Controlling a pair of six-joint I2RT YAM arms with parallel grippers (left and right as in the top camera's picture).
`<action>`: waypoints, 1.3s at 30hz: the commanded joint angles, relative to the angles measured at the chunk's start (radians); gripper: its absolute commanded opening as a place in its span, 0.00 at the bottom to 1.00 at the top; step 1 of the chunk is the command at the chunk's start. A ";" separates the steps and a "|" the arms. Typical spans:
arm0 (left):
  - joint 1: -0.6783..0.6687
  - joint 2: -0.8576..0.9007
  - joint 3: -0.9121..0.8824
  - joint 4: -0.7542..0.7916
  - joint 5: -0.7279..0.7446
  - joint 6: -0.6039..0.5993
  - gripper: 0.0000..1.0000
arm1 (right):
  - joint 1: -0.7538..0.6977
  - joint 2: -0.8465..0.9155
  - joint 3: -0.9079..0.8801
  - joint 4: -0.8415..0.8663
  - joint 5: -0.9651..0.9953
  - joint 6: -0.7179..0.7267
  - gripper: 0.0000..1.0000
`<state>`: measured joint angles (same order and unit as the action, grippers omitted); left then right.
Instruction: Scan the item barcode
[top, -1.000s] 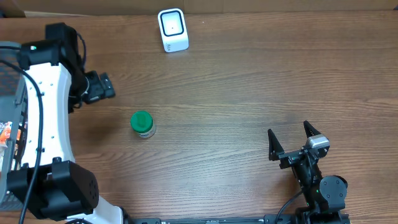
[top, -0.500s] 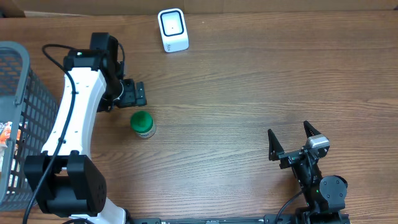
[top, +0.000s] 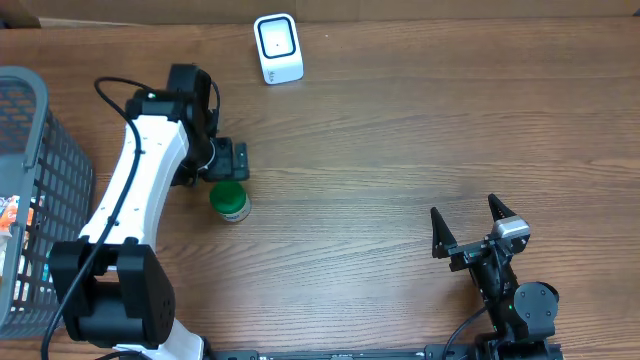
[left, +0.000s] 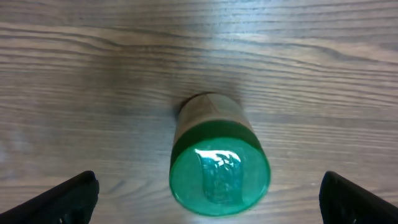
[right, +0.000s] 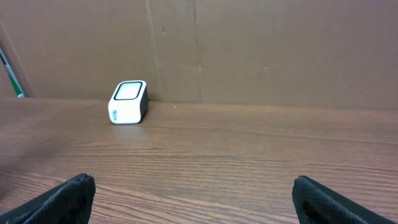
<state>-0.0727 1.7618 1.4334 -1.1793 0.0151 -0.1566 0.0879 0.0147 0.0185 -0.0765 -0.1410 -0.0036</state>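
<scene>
Left pincer (top: 228, 162) moved beside bottle (top: 230, 200), upright, cap up

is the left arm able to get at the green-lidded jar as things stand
Probably yes: the left gripper hangs open right by the green-lidded jar, fingers spread wider than it, with nothing in the way.

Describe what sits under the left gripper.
A jar with a green lid stands upright on the wooden table, framed by the open left gripper. The lid covers only its top, and no barcode shows.
</scene>
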 joint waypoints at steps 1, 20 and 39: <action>-0.010 0.000 -0.058 0.043 0.013 0.015 0.99 | 0.007 -0.011 -0.011 0.004 0.009 -0.005 1.00; -0.039 0.000 -0.225 0.200 0.011 0.019 0.86 | 0.007 -0.011 -0.011 0.004 0.009 -0.005 1.00; -0.116 0.000 -0.225 0.251 0.113 -0.052 0.55 | 0.007 -0.011 -0.011 0.004 0.009 -0.005 1.00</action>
<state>-0.1589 1.7615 1.2171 -0.9318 0.0765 -0.1616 0.0875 0.0147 0.0185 -0.0761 -0.1410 -0.0040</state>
